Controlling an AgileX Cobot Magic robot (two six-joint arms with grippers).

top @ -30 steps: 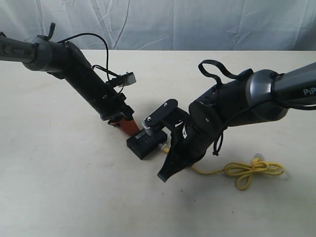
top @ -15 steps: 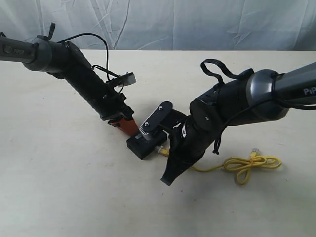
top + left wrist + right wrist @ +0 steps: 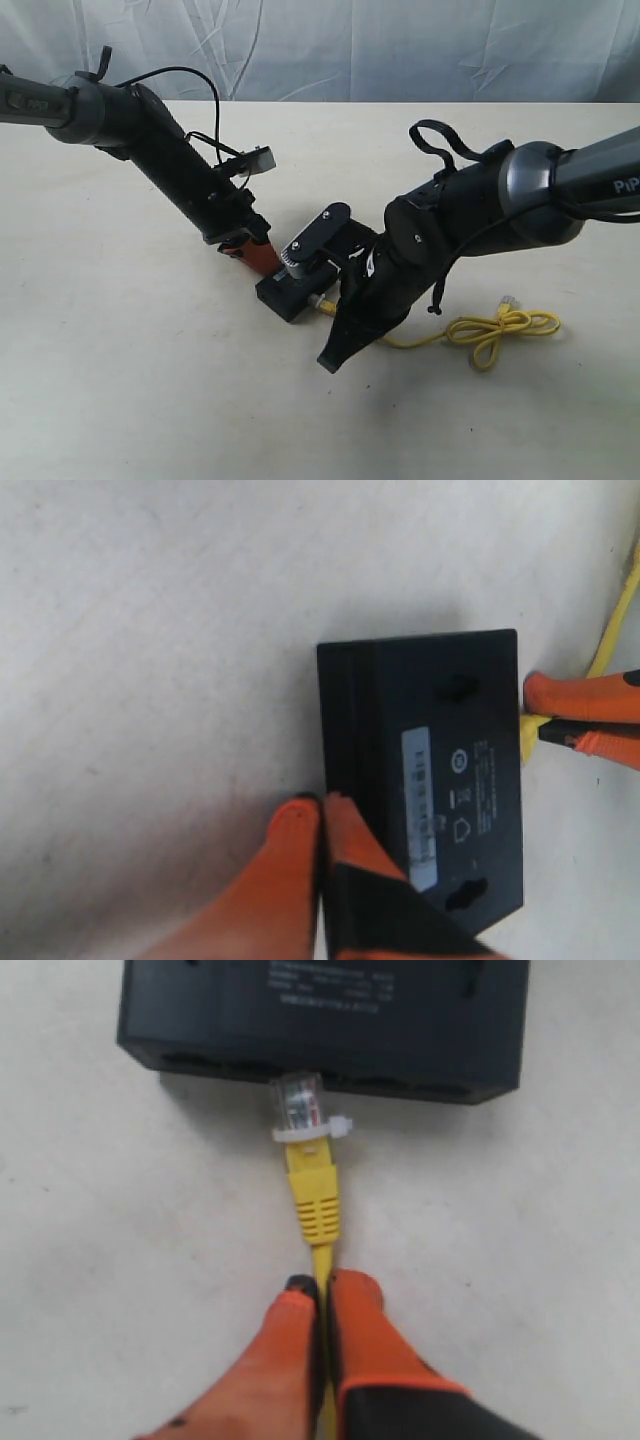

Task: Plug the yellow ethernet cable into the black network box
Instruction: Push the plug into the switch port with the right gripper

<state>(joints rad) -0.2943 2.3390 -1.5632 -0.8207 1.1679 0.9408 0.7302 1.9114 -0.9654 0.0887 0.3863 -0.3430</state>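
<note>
Overhead, the left arm slopes down from the upper left of the exterior view toward the frame's centre. The left gripper (image 3: 322,810) has its orange fingers (image 3: 290,855) pressed together with no gap, their tips against one long edge of the black network box (image 3: 288,298). The right arm reaches in from the right edge and bends down to the opposite side of the box. The right gripper (image 3: 322,1295) is pinched narrow on the yellow ethernet cable (image 3: 315,1205), just behind its ribbed boot.

The box lies flat on the pale table (image 3: 130,380) at the frame's centre, with its white label (image 3: 420,805) facing up. The held stretch of cable runs straight from the fingertips to the box, square to its port side. Its clear plug (image 3: 300,1100) points at that side and its tip meets a port; whether it is seated cannot be told. The remaining cable trails toward the right of the exterior view into a loose looped bundle (image 3: 487,335) on the table.
</note>
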